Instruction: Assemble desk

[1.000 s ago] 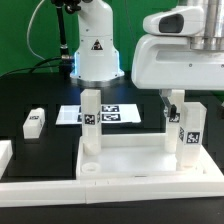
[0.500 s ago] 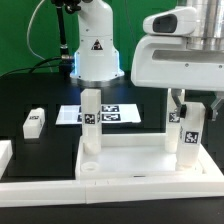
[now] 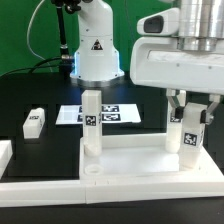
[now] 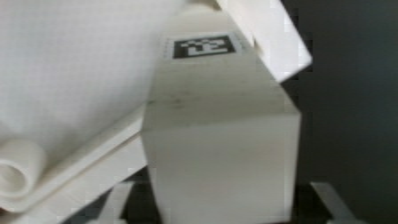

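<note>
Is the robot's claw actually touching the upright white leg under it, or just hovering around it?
Touching. In the wrist view the gripper is closed on the upright leg, its jaws pressed against both sides with no gap showing.

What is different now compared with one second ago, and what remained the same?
The hand closed on the upright leg at the exterior view's right of the tabletop; before, it stood open around it. The wrist above seems to have turned. The other upright leg, the loose leg on the table and the marker board stayed put.
</note>
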You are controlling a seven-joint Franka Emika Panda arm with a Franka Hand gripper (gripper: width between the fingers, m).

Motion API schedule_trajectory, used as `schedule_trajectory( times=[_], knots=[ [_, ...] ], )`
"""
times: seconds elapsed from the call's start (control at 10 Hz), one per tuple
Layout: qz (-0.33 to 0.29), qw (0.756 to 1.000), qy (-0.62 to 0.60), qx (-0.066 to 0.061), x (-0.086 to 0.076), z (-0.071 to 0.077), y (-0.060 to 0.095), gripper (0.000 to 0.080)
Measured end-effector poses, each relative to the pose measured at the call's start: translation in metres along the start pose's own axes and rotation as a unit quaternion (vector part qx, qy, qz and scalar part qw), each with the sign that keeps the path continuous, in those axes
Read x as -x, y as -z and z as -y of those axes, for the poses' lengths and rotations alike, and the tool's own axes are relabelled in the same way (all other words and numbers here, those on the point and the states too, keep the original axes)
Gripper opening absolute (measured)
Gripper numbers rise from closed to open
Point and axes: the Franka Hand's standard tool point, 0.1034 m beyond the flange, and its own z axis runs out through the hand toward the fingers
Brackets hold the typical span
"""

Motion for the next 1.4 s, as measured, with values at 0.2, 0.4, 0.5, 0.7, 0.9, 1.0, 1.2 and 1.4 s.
schedule_trajectory(
  times=[0.2,0.4,0.5,0.7,0.9,1.0,1.2,1.4],
  knots=[
    [0.013,0.990,-0.139,0.003,-0.003,-0.008,-0.001,0.0284],
    [0.030,0.958,-0.286,-0.021,0.000,-0.006,0.001,0.0285],
    [0.029,0.939,-0.338,-0.050,0.001,0.001,0.001,0.0277],
    [0.029,0.924,-0.376,-0.056,0.003,-0.001,-0.002,0.0336],
    [0.028,0.928,-0.368,-0.057,0.003,-0.001,-0.002,0.0473],
    [0.027,0.933,-0.356,-0.057,0.003,-0.001,-0.003,0.0608],
    [0.024,0.960,-0.272,-0.057,0.008,0.004,-0.002,0.0637],
    [0.030,0.987,-0.150,-0.055,0.026,0.013,-0.002,0.0649]
  ],
)
